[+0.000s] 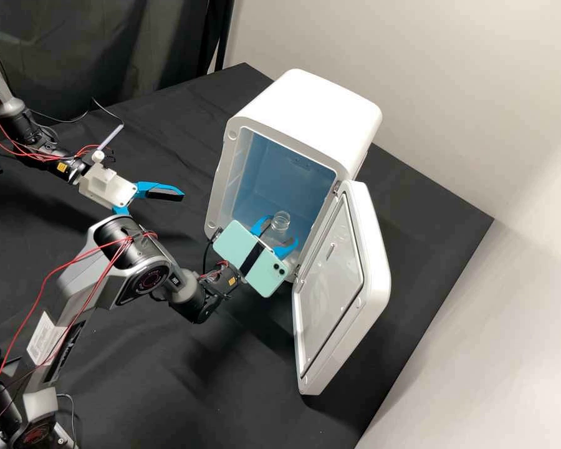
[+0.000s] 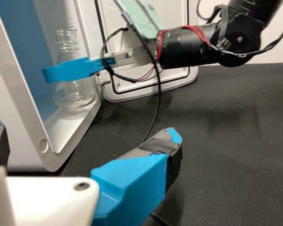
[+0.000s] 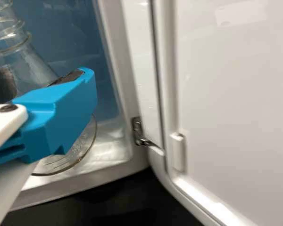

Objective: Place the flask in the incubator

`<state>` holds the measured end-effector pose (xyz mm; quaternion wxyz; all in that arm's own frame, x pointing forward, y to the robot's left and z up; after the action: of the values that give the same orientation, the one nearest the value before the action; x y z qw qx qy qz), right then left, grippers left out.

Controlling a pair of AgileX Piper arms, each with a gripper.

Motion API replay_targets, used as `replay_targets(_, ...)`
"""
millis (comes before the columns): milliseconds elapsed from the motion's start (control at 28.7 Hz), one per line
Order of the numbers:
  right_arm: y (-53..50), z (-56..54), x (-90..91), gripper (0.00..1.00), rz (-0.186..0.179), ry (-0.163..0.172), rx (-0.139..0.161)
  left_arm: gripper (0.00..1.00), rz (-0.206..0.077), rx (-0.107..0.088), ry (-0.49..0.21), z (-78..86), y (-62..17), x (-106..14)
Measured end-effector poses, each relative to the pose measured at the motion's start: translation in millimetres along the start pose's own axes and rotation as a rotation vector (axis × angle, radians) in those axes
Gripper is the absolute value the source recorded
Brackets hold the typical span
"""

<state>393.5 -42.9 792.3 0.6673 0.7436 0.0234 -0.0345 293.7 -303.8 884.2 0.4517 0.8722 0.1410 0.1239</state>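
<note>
High view: the flask (image 1: 281, 219) stands up straight inside the incubator (image 1: 318, 118), near its front edge. The right gripper (image 1: 280, 231) pinches it, one finger on each side.

Left wrist view: the left gripper (image 2: 85, 133) waits outside over the tabletop (image 2: 236, 141), fingers spread wide.

Right wrist view: the open door (image 3: 226, 94) and its hinge (image 3: 140, 134) are just beside one finger, so there is little room on that side.

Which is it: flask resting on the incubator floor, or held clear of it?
Touching. The left wrist view shows the flask with its base flat on the floor of the incubator, no gap beneath; the right wrist view agrees.
</note>
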Motion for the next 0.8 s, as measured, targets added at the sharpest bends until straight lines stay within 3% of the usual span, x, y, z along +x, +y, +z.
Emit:
replay_targets(209,-3.8,-3.6,14.9,0.00,-0.014,-0.007,-0.001,1.00,0.000,0.000,0.000,0.0,0.0,0.0)
replay_targets(522,-2.9,9.1,48.4,0.00,-0.004,-0.058,0.008,1.00,0.000,0.000,0.000,0.0,0.0,0.0)
replay_targets(801,-10.1,-3.7,70.8,0.00,-0.028,-0.047,0.003,1.00,0.000,0.000,0.000,0.0,0.0,0.0)
